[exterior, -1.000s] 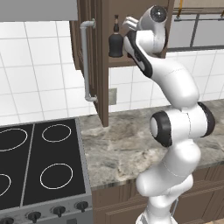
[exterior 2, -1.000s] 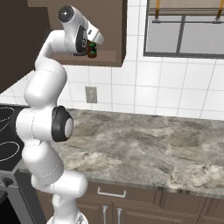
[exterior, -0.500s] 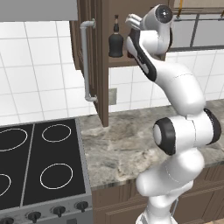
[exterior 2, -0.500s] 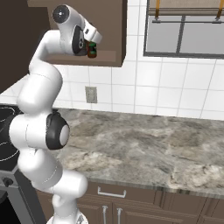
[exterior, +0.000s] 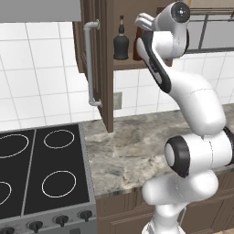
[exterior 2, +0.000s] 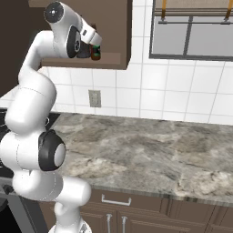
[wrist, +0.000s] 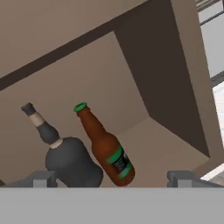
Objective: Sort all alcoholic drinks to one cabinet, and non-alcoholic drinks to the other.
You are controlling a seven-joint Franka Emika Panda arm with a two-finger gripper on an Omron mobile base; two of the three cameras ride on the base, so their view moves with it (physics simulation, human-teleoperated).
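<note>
Backing off, the arm has drawn slightly away from the cabinet [exterior: 107, 68]; the gripper [wrist: 113, 177] stands released, empty. Behind its tips, lower centre of the hand view, the brown beer bottle [wrist: 107, 151] stands beside the black bottle [wrist: 70, 162], both shelved. Next: retreat, fetch non-alcoholic drinks.

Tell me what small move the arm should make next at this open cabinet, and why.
Probably back the open gripper straight out of the cabinet. The brown beer bottle and the squat black bottle both stand on its shelf, ungripped between the spread fingertips, so this placement looks finished.
</note>
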